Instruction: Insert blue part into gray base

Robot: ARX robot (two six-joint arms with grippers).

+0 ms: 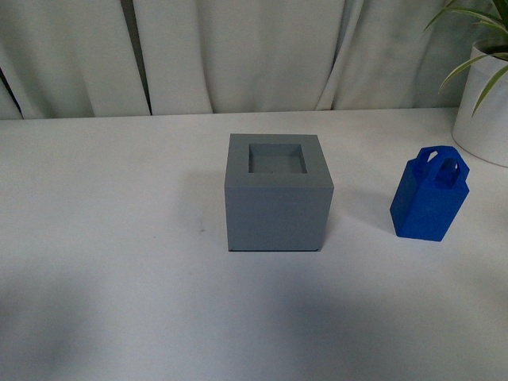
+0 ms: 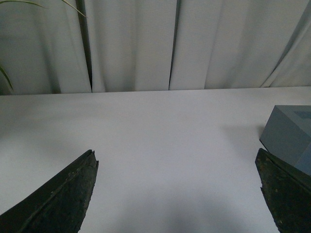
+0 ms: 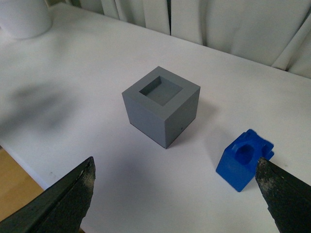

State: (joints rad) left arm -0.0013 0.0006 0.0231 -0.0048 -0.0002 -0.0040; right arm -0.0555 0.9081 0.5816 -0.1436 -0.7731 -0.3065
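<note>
Bare white table (image 1: 119,317) fills the near ground, and neither arm shows in the front view. Behind it, centred, the gray base (image 1: 278,202) sits square-on, its recess facing up with nothing in it. The blue part (image 1: 429,198) stands upright to the right, well apart from the base and turned at an angle to it. Further right and back is a white plant pot (image 1: 486,119), then the curtain (image 1: 238,55). The likely trouble is that skew: unless squared, the block could jam on the recess rim, and a pinch at its small loop might tip it. The right gripper (image 3: 175,165) and left gripper (image 2: 176,158) are both spread wide, holding and touching nothing.
</note>
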